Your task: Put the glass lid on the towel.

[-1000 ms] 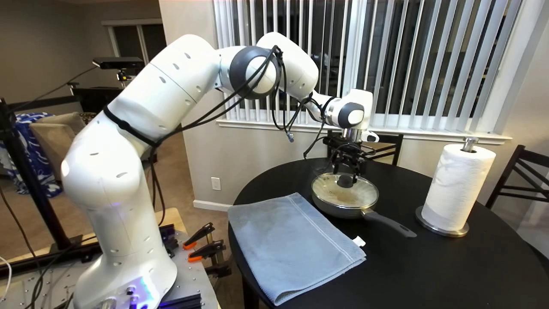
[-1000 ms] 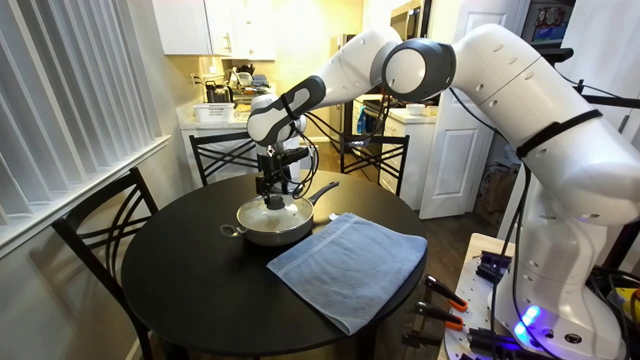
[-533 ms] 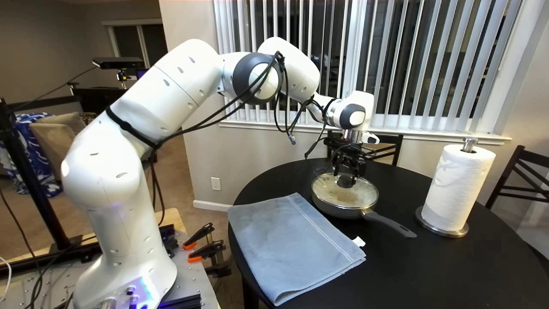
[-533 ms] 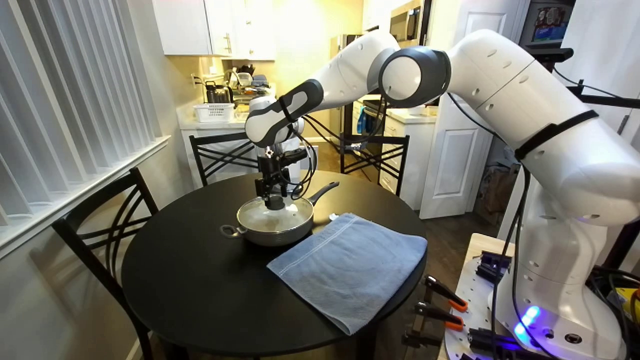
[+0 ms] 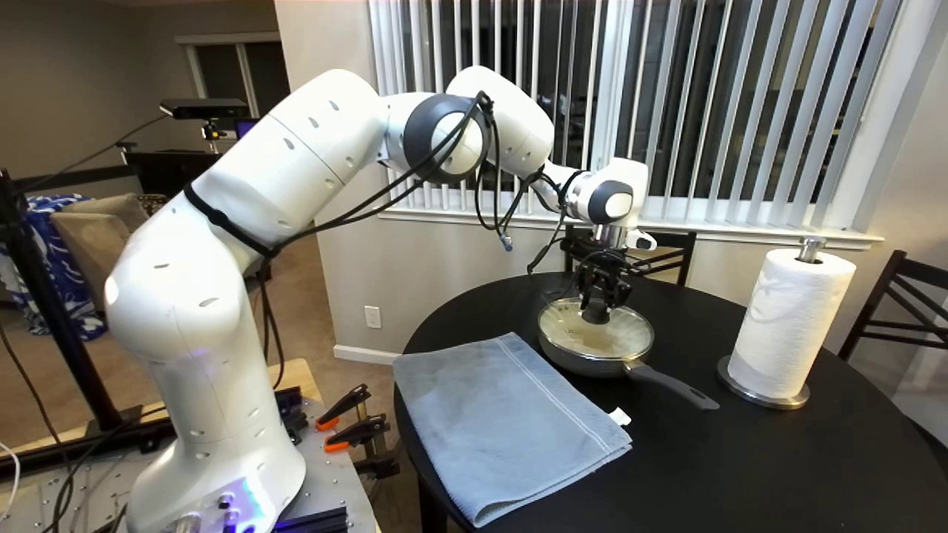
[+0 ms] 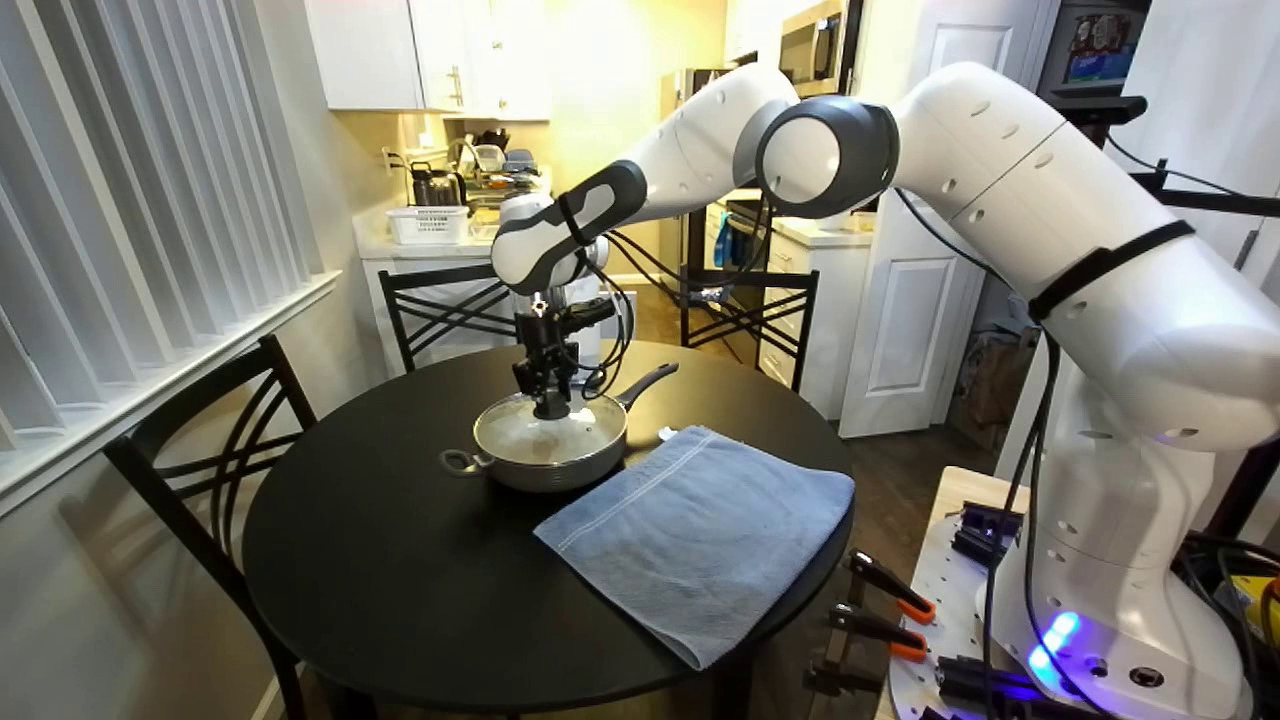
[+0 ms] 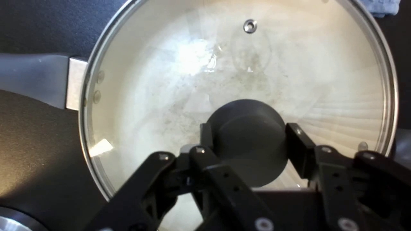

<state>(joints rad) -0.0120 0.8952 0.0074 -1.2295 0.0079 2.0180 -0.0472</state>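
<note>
The glass lid (image 7: 154, 80), clear with a metal rim, rests on the pan in both exterior views. Its thick dark knob (image 7: 250, 144) is pinched between both pads of my gripper (image 7: 249, 139) in the wrist view; the pads touch it from opposite sides. From outside, the gripper (image 5: 595, 296) points straight down over the lid's middle. The towel (image 5: 503, 414), a folded blue-grey cloth, lies flat on the table close beside the pan. In an exterior view, the towel (image 6: 700, 540) shows its stitched edge towards the pan. Part of the lid is hidden behind the fingers.
Under the lid sits the grey pan (image 5: 592, 364), its long handle (image 5: 674, 386) sticking out over the round black table (image 5: 740, 474). A paper towel roll (image 5: 791, 326) stands upright on a metal base near that handle. Black chairs (image 6: 230, 470) surround the table.
My gripper has come down a little onto the knob, and its fingers have drawn together from wide apart to touch it. Lid, pan and towel have stayed in place.
</note>
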